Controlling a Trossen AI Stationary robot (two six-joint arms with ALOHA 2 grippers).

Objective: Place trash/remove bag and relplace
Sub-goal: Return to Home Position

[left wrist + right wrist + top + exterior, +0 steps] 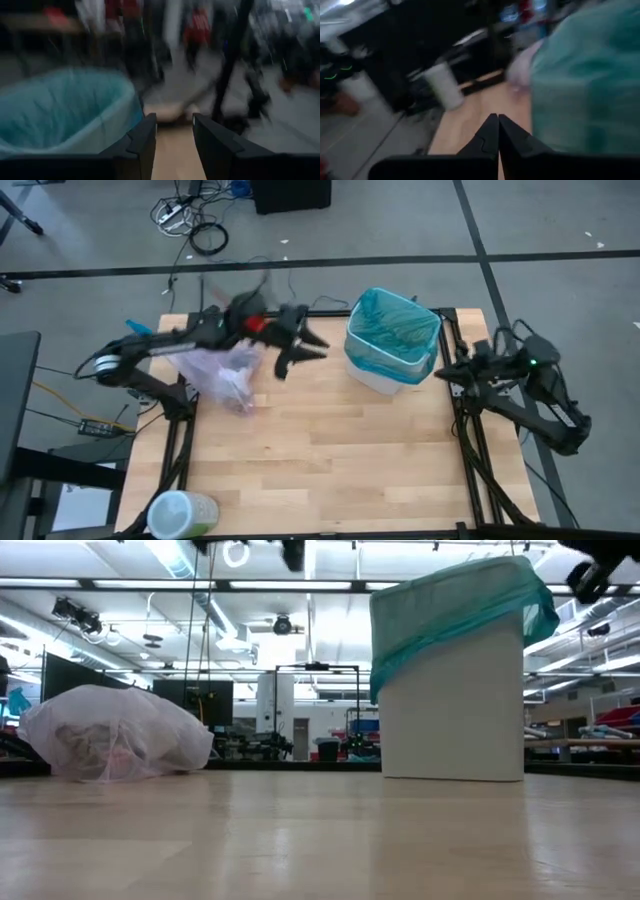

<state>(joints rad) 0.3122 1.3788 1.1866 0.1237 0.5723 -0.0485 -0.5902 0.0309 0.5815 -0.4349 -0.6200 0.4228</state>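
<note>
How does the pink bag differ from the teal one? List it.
The pink bag lies slumped on the table; the teal bag lines the white bin, its rim folded over the edge. The pink bag is translucent, with scraps showing inside; the teal bag is translucent too. Both are thin plastic, and neither the open left hand nor the shut right hand holds either.

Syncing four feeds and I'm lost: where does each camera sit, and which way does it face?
High: overhead, straight down on the wooden table; left arm and right arm show.
Low: table height, level toward the white trash bin lined in teal-green plastic; arm parts at top.
Left wrist: looks past the open left gripper at that bin.
Right wrist: past the shut right gripper, bin alongside.
All four share the bin.
</note>
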